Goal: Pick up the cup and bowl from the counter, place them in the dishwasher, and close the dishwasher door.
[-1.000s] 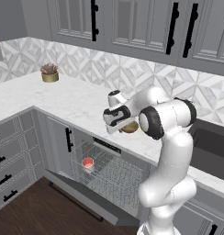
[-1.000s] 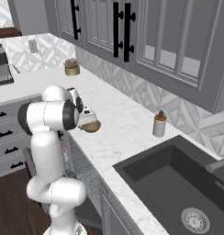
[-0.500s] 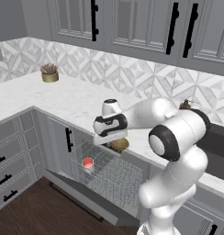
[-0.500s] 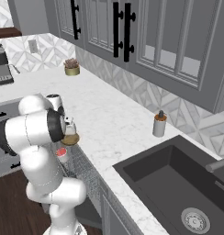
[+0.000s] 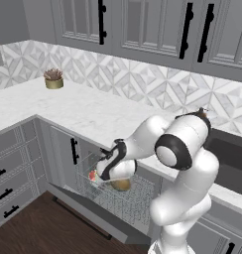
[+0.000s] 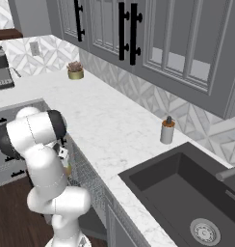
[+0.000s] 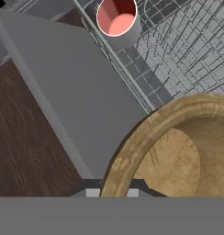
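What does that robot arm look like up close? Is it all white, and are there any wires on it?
The arm is made of smooth, rounded glossy white segments, joined by dark, nearly black rings and round caps at the joints. It narrows toward a wrist with a black band, ending in the gripper, whose body is white with dark parts. No loose cables or markings are visible.

The white arm folds forward and down from its shoulder, the dark elbow joint raised high and the forearm sloping low to the left in the left base view. The wrist bends downward, so the end effector point(image 5: 114, 181) hangs well below the elbow. Its fingers are drawn close together, clamped on the rim of the bowl point(image 7: 178, 151), which sits just beneath and ahead of the end effector. In the right base view the arm's upper links hunch over, the hand tucked under them.
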You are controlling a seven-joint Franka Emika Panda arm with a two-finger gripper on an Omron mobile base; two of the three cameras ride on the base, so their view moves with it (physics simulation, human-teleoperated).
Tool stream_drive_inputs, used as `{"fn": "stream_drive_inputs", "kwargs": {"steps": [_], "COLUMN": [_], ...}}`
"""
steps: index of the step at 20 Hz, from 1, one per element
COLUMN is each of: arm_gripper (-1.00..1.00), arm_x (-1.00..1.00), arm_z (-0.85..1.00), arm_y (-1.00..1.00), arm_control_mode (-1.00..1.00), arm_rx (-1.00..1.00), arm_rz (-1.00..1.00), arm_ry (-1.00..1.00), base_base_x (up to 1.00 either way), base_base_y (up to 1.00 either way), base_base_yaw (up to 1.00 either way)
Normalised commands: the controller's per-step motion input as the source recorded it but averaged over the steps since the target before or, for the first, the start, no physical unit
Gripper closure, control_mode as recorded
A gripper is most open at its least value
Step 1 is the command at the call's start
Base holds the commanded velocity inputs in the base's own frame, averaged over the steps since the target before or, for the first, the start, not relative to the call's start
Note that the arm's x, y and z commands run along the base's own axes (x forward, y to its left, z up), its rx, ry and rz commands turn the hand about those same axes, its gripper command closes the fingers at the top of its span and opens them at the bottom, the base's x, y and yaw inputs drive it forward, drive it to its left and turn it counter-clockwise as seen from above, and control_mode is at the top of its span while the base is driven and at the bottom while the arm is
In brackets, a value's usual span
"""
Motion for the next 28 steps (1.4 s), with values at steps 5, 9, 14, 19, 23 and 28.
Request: {"fn": "stream_drive_inputs", "kwargs": {"steps": [5, 9, 14, 19, 23, 28], "arm_gripper": [1.00, 1.00, 1.00, 1.00, 1.00, 1.00], "arm_x": [0.37, 0.33, 0.30, 0.36, 0.44, 0.42], "arm_z": [-0.60, -0.18, 0.06, 0.12, 0.00, -0.22], "arm_y": [0.35, 0.09, 0.00, -0.02, -0.20, -0.24], "arm_control_mode": [-1.00, -1.00, -1.00, -1.00, -1.00, -1.00], "arm_rx": [-0.04, -0.03, -0.01, 0.00, 0.00, -0.04], "arm_rz": [-0.05, 0.00, 0.02, 0.05, 0.07, 0.08], "arm_ry": [0.03, 0.00, 0.00, 0.10, 0.08, 0.01], "base_base_x": [0.00, 0.00, 0.00, 0.00, 0.00, 0.00], "base_base_y": [0.00, 0.00, 0.00, 0.00, 0.00, 0.00], "base_base_yaw": [0.00, 0.00, 0.00, 0.00, 0.00, 0.00]}}
